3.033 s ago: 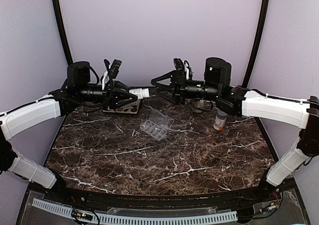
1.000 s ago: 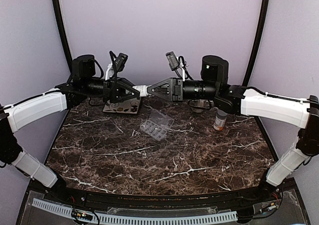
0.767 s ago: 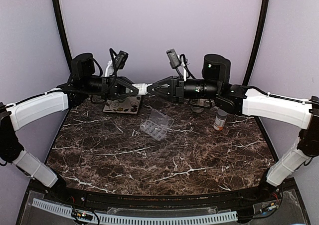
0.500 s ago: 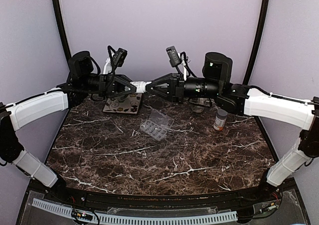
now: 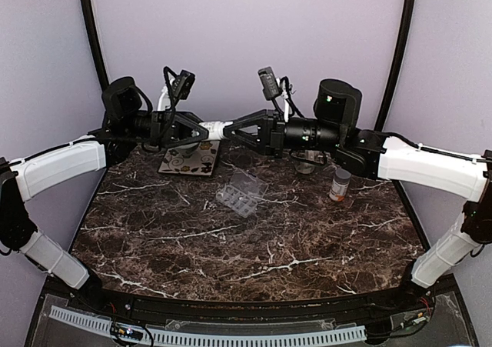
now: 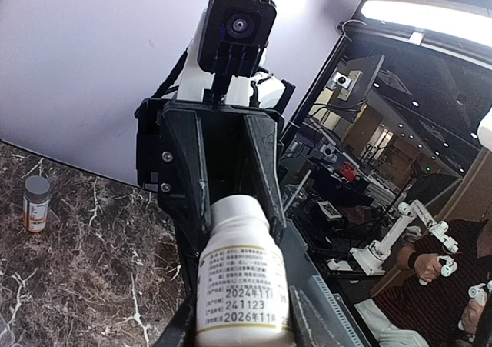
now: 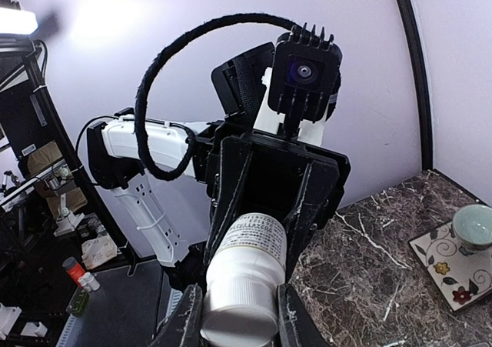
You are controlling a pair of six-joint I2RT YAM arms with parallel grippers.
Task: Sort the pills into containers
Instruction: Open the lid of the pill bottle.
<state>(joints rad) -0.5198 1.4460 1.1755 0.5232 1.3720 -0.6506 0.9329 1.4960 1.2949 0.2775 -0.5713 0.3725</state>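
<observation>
white bottle (image 6: pixel 242 274), label reading 241123, in left gripper (image 6: pixel 244 330).

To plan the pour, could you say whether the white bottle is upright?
No, sideways: the white bottle lies level in mid-air, gripped at both ends.

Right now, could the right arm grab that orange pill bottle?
Probably not yet: the right gripper is shut on the white bottle, shared with the left gripper. The orange pill bottle itself stands unobstructed.

The bench (image 5: pixel 231 239) is dark brown marble veined white; the small bottle (image 6: pixel 241 285) white, black-printed; the pill organizer (image 5: pixel 241 192) clear; the tile (image 5: pixel 188 160) cream, flower-patterned.
</observation>
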